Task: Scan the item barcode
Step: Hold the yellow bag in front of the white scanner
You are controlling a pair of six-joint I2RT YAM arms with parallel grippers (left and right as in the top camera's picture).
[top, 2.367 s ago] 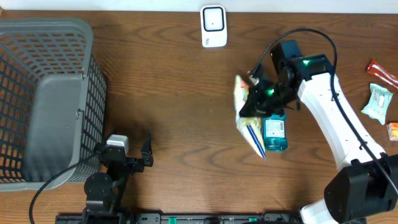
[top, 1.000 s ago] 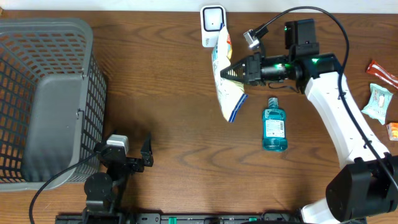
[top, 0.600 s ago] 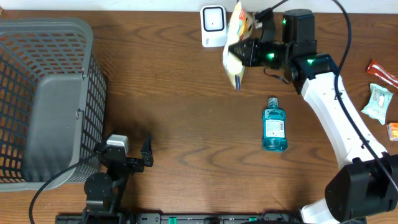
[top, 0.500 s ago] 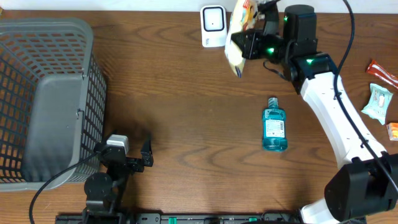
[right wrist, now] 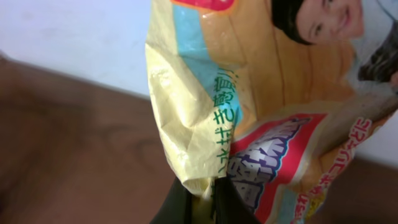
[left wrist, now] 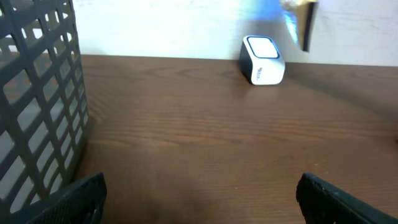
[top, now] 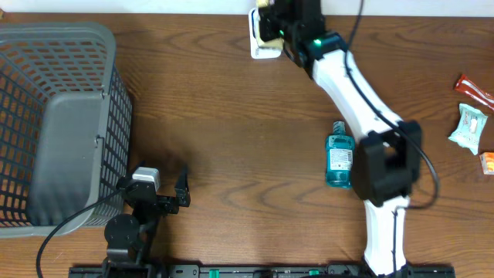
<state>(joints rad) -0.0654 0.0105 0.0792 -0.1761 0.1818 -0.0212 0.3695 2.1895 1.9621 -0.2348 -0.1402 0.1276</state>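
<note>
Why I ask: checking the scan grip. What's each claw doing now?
Left claw: open, empty.
Right claw: shut on the pack of floor wipes.

A brown wooden table (top: 231,139) is seen across the whole overhead view. At the left of the frame a grey plastic basket (top: 116,116) with lattice walls is set on it, and its solid floor is seen from above; in the left wrist view its gridded wall is cut off by the left edge. Right of centre a bottle of blue liquid (top: 340,158) is laid flat, cap toward the top, label turned up. Along the right edge, well apart from the bottle, a red packet (top: 475,89) is found uppermost, a pale green packet (top: 468,127) below it, and an orange packet (top: 488,162), clipped by the frame, lowest.
</note>
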